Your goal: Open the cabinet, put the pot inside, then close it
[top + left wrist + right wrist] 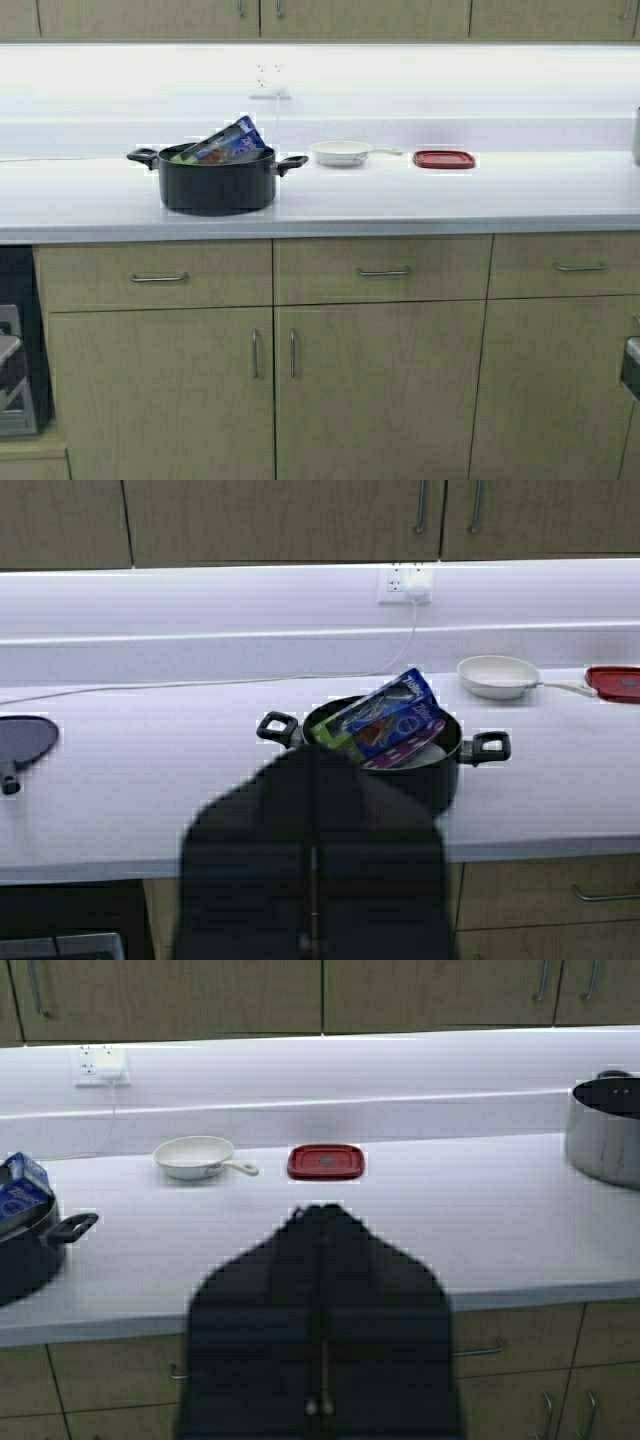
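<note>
The black pot [215, 180] stands on the white counter [400, 200], left of centre, with a blue-green packet [228, 143] sticking out of it. The cabinet [260, 15] hangs on the wall above, both tan doors shut, slim handles at their lower edges. In the left wrist view my left gripper [313, 755] is shut and empty, held in front of the counter edge well back from the pot [445, 770]. My right gripper [322, 1210] is also shut and empty, farther right, facing the counter. A bit of each gripper shows at the sides of the high view.
A small white frying pan [341, 152] and a flat red lid [444, 159] lie right of the pot. A steel pot [605, 1130] stands at the counter's far right. Base cabinets with drawers [380, 350] fill the space below. A cord runs from the wall outlet [270, 85].
</note>
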Available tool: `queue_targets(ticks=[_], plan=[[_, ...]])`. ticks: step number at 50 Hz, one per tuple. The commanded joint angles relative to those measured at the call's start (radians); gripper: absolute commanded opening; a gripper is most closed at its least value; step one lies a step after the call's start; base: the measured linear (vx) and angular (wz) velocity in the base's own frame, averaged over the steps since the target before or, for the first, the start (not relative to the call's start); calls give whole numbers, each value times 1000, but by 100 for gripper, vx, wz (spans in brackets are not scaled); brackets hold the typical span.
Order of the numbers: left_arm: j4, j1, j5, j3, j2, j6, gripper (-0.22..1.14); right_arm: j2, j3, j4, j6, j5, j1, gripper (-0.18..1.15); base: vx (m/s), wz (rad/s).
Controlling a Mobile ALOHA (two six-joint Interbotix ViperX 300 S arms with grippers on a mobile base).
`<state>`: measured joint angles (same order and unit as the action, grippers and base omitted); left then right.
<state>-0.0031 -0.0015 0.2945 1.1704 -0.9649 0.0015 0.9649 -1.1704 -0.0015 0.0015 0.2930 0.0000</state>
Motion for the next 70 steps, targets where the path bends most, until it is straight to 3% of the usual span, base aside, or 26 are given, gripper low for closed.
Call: queue_targets(ticks=[1, 5, 12, 70], plan=[[54, -8, -9, 6, -8, 3, -1, 0, -17, 3, 14, 0, 9, 8, 5, -12], [60, -8, -9, 9, -18, -2, 8, -2, -23, 3, 31, -2, 8, 9, 7, -13], [60, -8, -9, 15, -15, -18, 2, -6, -23, -3, 48, -2, 8, 6, 11, -6], [58, -8, 6, 8, 86, -87, 3, -15, -26, -25, 49, 2, 8, 6, 26, 12]])
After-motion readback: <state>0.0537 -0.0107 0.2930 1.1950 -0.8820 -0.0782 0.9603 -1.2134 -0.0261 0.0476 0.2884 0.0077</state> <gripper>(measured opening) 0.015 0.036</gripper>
